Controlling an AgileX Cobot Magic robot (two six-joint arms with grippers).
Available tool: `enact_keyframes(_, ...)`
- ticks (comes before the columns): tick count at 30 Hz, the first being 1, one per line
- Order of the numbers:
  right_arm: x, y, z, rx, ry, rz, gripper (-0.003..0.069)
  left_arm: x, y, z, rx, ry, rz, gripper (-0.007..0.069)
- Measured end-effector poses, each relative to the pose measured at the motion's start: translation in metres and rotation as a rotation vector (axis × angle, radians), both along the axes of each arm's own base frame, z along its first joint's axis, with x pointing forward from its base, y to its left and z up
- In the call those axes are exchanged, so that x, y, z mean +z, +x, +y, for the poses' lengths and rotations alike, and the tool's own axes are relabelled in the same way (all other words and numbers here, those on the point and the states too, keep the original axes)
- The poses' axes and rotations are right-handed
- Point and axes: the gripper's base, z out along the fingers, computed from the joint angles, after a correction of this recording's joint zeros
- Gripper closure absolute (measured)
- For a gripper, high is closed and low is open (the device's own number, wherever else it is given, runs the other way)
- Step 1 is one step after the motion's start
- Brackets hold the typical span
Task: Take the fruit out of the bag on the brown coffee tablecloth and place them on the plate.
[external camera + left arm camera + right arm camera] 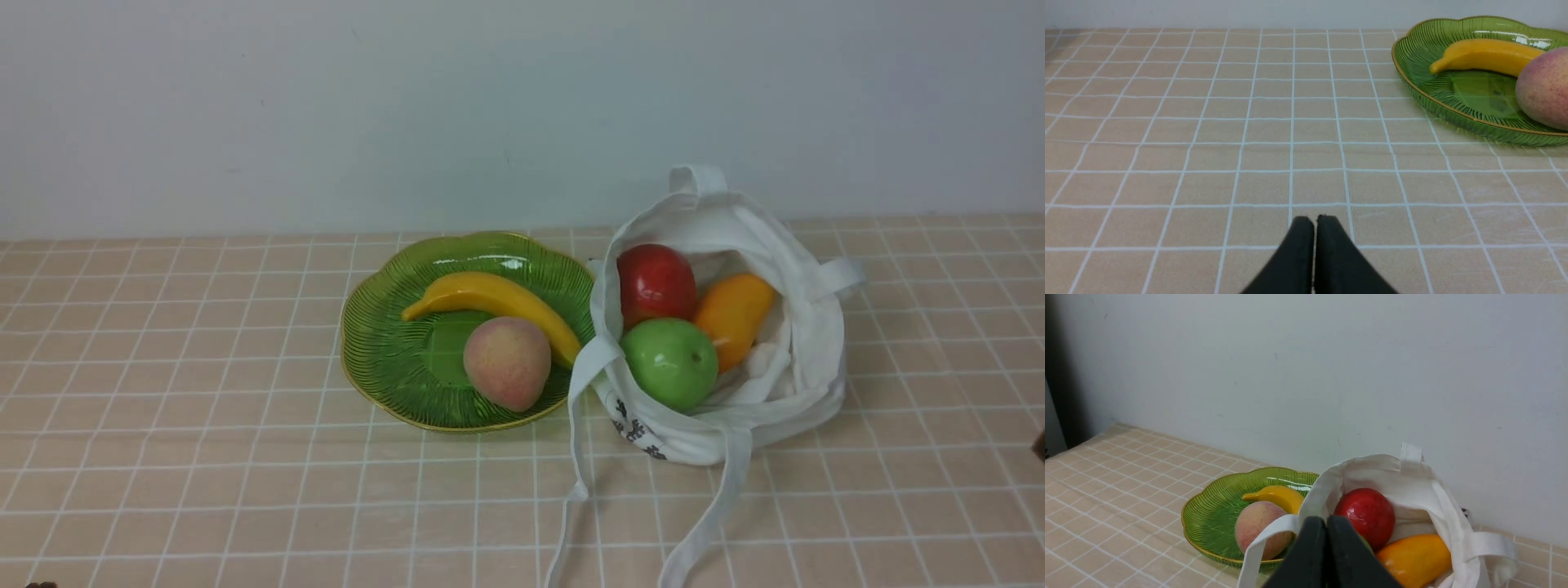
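Observation:
The white bag [804,343] lies open on the tan grid tablecloth [204,457], right of the green plate [384,351]. Inside it are a red apple [655,282], a green apple [671,362] and an orange mango [732,314]. A peach [507,362] and a yellow banana [490,298] lie on the plate. My left gripper [1314,218] is shut and empty, low over bare cloth left of the plate [1425,53]. My right gripper [1327,518] is shut and empty, in front of the bag [1445,506], with the red apple [1367,514] and mango [1414,559] well beyond and below its tips.
A pale wall [522,106] runs along the back of the table. The bag's long straps [702,523] trail toward the front edge. A dark bit of the right arm [1038,445] shows at the right edge of the front view.

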Motion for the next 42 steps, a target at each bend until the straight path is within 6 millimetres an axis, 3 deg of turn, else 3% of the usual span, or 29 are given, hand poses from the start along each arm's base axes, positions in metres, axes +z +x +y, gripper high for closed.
enact_keyframes(7,-0.008,0.001,0.001,0.007,0.027,0.042,0.0673,0.000,0.000,0.000,0.000,0.000,0.000,0.0632)
enact_keyframes(14,-0.032,-0.004,-0.004,-0.038,0.013,0.092,0.0673,0.000,0.000,0.000,0.000,0.000,0.000,0.0632)
enact_keyframes(25,-0.107,-0.008,-0.030,-0.430,0.036,0.214,0.0673,0.000,0.000,0.000,0.000,0.000,0.000,0.0632)
enact_keyframes(34,-0.108,-0.010,-0.032,-0.459,0.044,0.198,0.0673,0.000,0.000,0.000,0.000,0.000,0.000,0.0632)
enact_keyframes(42,-0.108,-0.011,-0.028,-0.379,0.039,0.201,0.0673,0.000,0.000,0.000,0.000,0.000,0.000,0.0632)
